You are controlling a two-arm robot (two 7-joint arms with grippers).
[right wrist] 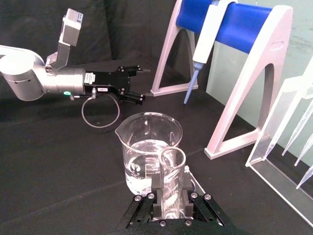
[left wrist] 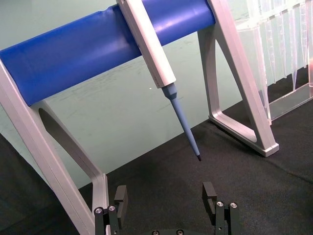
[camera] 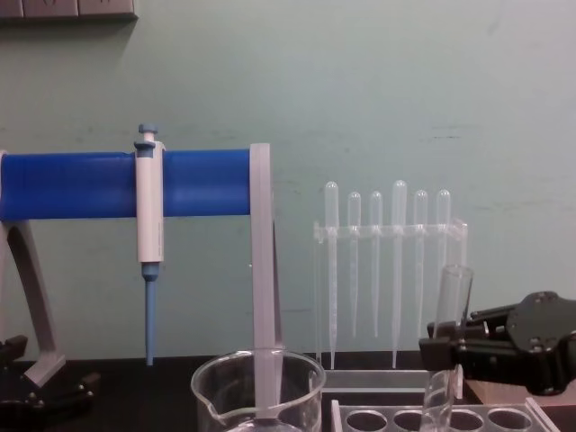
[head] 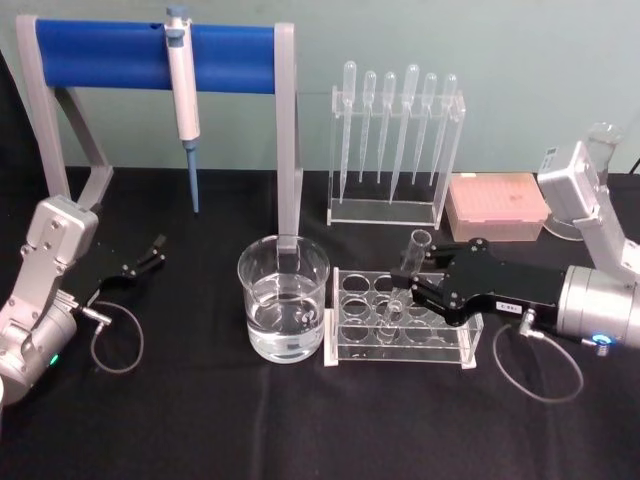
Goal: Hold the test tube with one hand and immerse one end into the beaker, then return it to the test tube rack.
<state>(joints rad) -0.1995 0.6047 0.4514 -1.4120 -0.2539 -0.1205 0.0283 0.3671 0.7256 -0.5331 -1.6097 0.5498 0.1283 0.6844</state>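
While clamped by the right gripper (head: 412,292), the test tube (head: 408,272) — slim, clear glass — leans.

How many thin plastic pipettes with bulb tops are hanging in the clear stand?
6. The thin clear plastic pipettes hang side by side in one row in the clear acrylic stand behind the test tube rack; none looks hidden.

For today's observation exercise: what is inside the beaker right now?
The beaker holds clear liquid, roughly half full. The test tube is not in it; the right gripper holds it over the clear rack. The beaker's very bottom is hard to make out through the glass.
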